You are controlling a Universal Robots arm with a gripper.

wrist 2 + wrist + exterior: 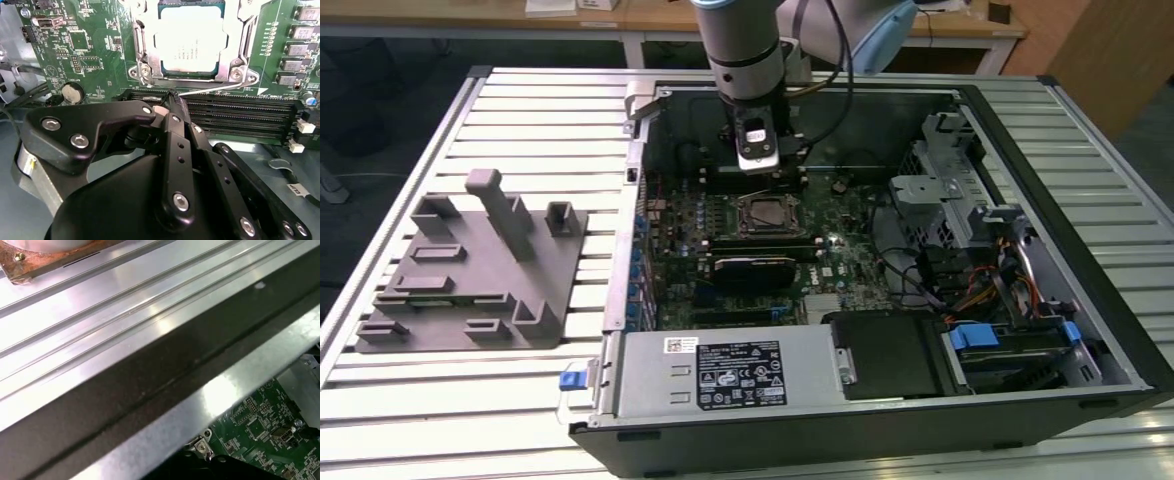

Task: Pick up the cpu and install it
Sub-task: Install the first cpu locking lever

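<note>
At the near edge of the bench [440,400], the open computer case [1067,200] shows its grey power supply [720,375] along the near wall, with a black drive bay [894,355] to its right in the exterior view. On the exterior view's left, apart from the case, a grey plastic block [467,270] with posts and slots sits on the slatted bench top. Farther in, the green motherboard [854,270] carries a black finned module [754,272], then the memory slots [240,117]. Just beyond them is the cpu [190,42], lying flat in its socket, framed by the metal retention bracket [150,55]. The hand [170,100] hangs over more memory slots just beyond the socket, its black fingers [172,107] clenched together with nothing between them, their tips beside a thin wire lever [220,87]. The arm [740,40] rises at the far side of the case.
</note>
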